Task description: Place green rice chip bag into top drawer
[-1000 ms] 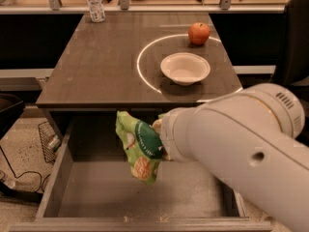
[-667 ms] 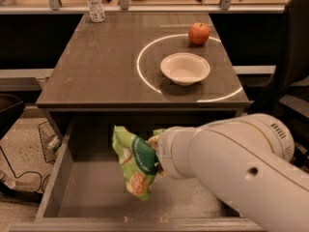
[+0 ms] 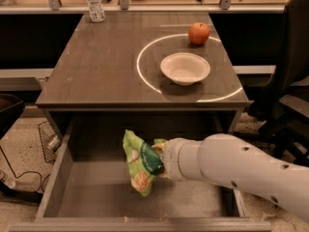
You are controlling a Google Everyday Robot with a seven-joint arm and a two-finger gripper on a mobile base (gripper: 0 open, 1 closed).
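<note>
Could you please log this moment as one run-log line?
step: place | tool: inside open drawer, holding bag | bag: upright, low in drawer, not released | table: bowl, fruit, bottle

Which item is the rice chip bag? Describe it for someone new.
Below the table, the top drawer stands open. Inside it, the gripper at the end of the white arm holds the green rice chip bag. It is the only crinkled bright green thing, unlike the orange fruit and pale bowl up top.
</note>
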